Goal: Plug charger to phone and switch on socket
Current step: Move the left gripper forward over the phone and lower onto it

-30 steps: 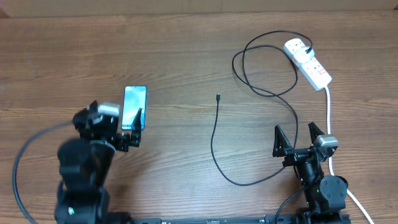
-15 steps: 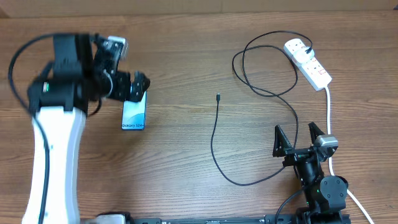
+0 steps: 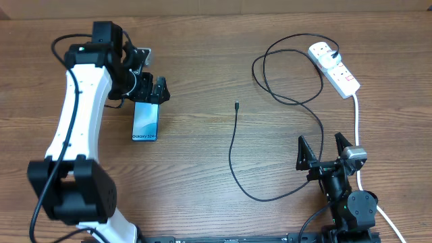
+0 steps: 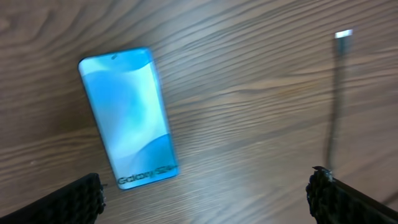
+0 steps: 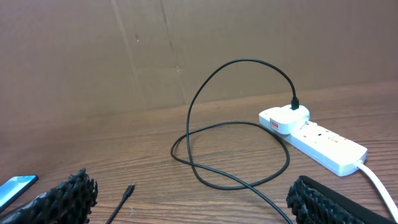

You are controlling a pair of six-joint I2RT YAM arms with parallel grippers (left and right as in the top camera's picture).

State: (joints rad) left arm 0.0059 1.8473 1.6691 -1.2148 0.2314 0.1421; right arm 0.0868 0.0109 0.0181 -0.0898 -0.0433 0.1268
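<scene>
The phone (image 3: 145, 123) lies flat on the wooden table at the left, its blue screen up; it also shows in the left wrist view (image 4: 127, 115). My left gripper (image 3: 150, 90) hovers over the phone's far end, open and empty (image 4: 205, 199). The charger's connector tip (image 3: 237, 106) lies free at mid-table, apart from the phone (image 4: 342, 34) (image 5: 129, 188). Its black cable (image 3: 231, 158) loops right to a white adapter (image 5: 283, 118) in the socket strip (image 3: 335, 67). My right gripper (image 3: 322, 152) is open and empty near the front right (image 5: 193, 199).
The strip's thick white cord (image 3: 356, 121) runs down past my right arm towards the front edge. Loose cable loops (image 3: 290, 74) lie left of the strip. A brown cardboard wall (image 5: 186, 50) stands behind the table.
My left arm swung from the near side of the phone up and round to its far end. The phone, cable and right arm have not moved.
</scene>
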